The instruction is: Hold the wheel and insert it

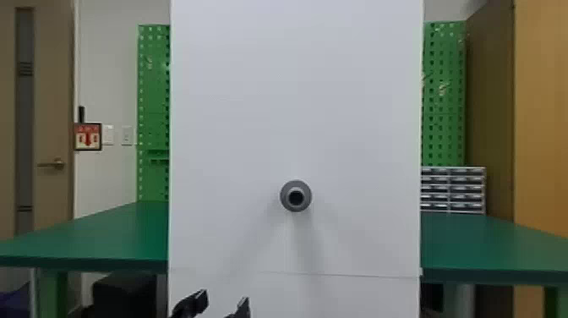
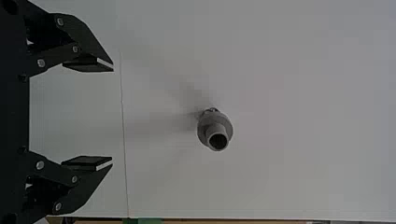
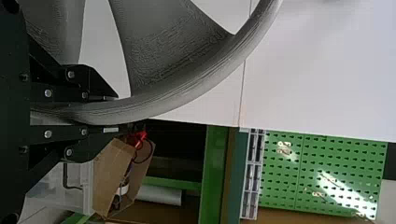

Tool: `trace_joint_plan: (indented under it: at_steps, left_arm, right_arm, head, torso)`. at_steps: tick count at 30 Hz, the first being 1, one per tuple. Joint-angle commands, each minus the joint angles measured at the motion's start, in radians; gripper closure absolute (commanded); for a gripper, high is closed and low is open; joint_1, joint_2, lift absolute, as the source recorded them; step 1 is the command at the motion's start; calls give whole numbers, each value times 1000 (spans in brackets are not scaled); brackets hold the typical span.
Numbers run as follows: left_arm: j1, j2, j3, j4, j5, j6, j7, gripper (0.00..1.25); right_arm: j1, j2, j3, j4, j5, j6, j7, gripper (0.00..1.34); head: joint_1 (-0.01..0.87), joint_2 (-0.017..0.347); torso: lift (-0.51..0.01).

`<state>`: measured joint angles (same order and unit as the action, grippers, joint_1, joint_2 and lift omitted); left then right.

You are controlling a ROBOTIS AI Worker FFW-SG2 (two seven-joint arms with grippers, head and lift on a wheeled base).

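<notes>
Right claw (image 3: pixel 116 113), nearest in the right wrist view, is pinching the rim of the gray spoked wheel (image 3: pixel 201 85). The left claw (image 1: pixel 224 297) is hovering spread and empty at the head view's bottom edge, while the hollow post (image 1: pixel 296 185) is jutting from the white panel (image 1: pixel 296 97) at lower centre. Insertion is seemingly still pending, calling for centring the wheel before the post and pushing it straight on.

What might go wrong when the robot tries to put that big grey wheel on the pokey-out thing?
The right gripper pinches the wheel by its rim, so the wheel might twist or slip. The left gripper is open and empty, so it isn't helping support it. The peg sticking out of the white board looks small beside the wheel, so lining up could be tricky and they might bump.
</notes>
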<state>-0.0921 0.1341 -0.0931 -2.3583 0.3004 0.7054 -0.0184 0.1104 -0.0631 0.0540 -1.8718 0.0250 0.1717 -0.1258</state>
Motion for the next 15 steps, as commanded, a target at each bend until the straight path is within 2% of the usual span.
trace_joint_plan:
  at_steps: [1,15]
  left_arm:
    - [-5,2,-2,1,0,0,0,530]
    - [-6,5,-5,1,2,2,0,530]
  right_arm:
    - [0,2,3,3,3,0,0,1130]
    - [0,0,3,8,3,0,0,1130]
  head:
    - [5,106]
    - [5,106]
  torso:
    - [-479]
    - [-479]
